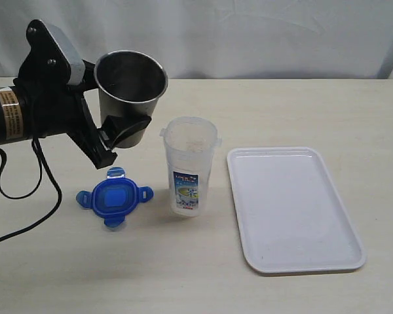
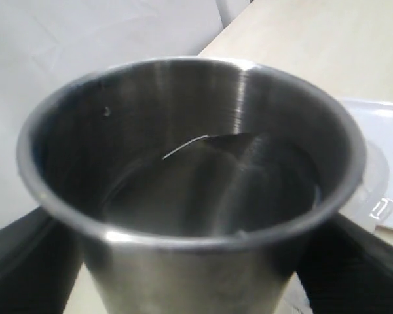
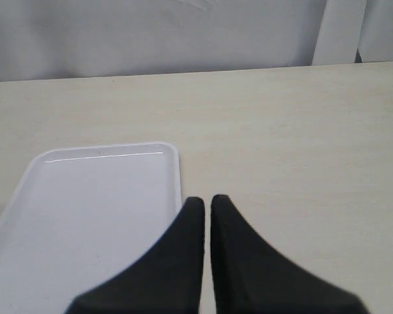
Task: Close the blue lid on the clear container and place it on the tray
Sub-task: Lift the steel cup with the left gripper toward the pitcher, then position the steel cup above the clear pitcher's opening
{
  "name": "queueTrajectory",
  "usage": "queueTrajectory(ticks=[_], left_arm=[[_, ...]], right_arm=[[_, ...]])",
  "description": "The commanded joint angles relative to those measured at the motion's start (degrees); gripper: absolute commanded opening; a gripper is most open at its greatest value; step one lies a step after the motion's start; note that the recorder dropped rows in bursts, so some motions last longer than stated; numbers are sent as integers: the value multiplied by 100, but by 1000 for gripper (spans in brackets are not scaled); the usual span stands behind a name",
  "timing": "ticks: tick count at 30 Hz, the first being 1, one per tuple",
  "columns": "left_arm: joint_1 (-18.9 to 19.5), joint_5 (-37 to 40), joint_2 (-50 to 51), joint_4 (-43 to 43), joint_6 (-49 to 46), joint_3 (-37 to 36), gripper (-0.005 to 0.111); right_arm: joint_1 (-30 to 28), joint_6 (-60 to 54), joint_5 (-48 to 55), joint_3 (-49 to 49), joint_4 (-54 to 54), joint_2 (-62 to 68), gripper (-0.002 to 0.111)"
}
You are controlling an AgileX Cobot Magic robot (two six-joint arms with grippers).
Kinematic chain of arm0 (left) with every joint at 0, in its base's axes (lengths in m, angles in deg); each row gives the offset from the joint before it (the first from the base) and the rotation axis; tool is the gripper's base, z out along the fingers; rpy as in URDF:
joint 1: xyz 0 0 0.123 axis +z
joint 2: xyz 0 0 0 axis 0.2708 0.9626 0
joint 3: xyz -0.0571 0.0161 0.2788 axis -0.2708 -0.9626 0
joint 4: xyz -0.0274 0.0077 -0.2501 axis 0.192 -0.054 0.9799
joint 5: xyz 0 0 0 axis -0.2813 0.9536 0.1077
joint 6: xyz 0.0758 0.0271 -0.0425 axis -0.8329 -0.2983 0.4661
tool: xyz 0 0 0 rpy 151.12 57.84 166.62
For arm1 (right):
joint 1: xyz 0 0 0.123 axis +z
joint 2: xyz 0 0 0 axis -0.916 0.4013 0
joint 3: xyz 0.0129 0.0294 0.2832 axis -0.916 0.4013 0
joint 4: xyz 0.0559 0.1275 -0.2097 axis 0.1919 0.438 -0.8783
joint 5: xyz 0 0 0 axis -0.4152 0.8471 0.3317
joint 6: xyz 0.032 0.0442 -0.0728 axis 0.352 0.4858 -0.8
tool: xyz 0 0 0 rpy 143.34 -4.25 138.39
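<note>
The clear container [image 1: 190, 167] stands upright and uncovered on the table, its printed label facing the camera. The blue lid [image 1: 114, 197] lies flat on the table to its left, flaps spread. The white tray [image 1: 291, 206] lies to the container's right with nothing on it; its corner shows in the right wrist view [image 3: 85, 216]. My left gripper [image 1: 121, 131] is shut on a steel cup [image 1: 130, 91], held in the air above the lid and left of the container. The cup [image 2: 190, 190] fills the left wrist view. My right gripper [image 3: 206, 203] is shut on nothing, away from the tray.
A black cable [image 1: 26, 196] loops over the table at the left. A white cloth backdrop [image 1: 249, 33] hangs behind the table. Bare tabletop [image 1: 183, 275] lies in front of the lid and container.
</note>
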Motion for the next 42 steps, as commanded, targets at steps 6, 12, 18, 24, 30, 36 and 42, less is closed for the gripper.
queueTrajectory(ticks=[6,12,18,24,30,36,42], left_arm=[[-54,-262,-9,589,808,87,0],[-54,-796,268,733,1113,87,0],[-54,-796,355,866,880,87,0],[-54,-796,355,866,337,87,0],[-54,-619,355,844,-143,87,0],[-54,-545,356,834,-252,87,0],[-54,-545,356,844,-614,87,0]], right_arm=[[4,-48,-23,11,-3,-22,4],[4,-48,-23,11,-3,-22,4],[4,-48,-23,11,-3,-22,4],[4,-48,-23,11,-3,-22,4],[4,-48,-23,11,-3,-22,4],[4,-48,-23,11,-3,-22,4],[4,-48,-23,11,-3,-22,4]])
